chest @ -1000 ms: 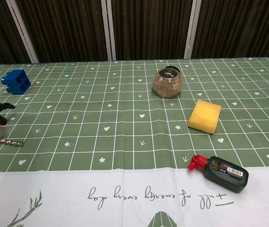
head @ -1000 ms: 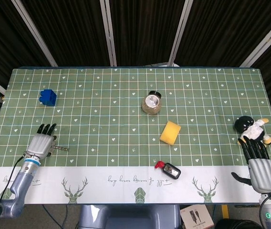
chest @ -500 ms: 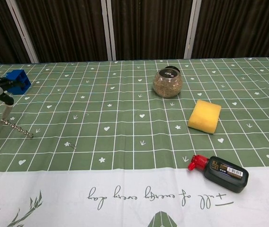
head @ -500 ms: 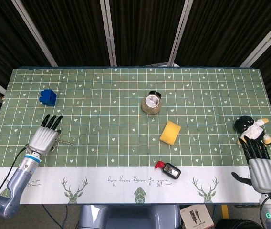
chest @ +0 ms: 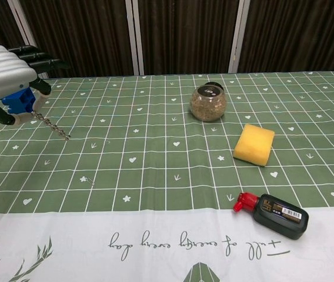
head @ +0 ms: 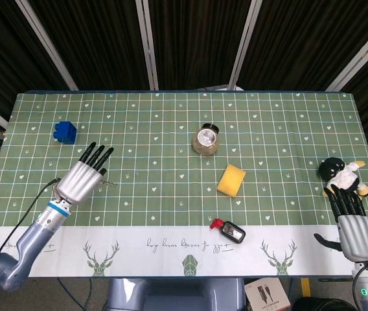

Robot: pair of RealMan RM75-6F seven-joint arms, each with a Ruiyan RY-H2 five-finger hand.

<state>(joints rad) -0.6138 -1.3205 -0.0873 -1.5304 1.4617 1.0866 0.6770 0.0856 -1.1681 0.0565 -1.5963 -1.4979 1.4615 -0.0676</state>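
The left hand [chest: 5, 73] now holds the corkscrew [chest: 49, 124] clear of the green tablecloth [chest: 155, 153], pinched at its handle with the spiral pointing down and rightward. A second ago it lay flat near the table edge. The right hand [head: 356, 228] stays open beside the toy penguin [head: 341, 175].

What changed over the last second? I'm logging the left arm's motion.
The left hand lifted the corkscrew off the tablecloth and carried it up and toward the table's middle. The right hand, jar, sponge, bottle and blue block stayed put.
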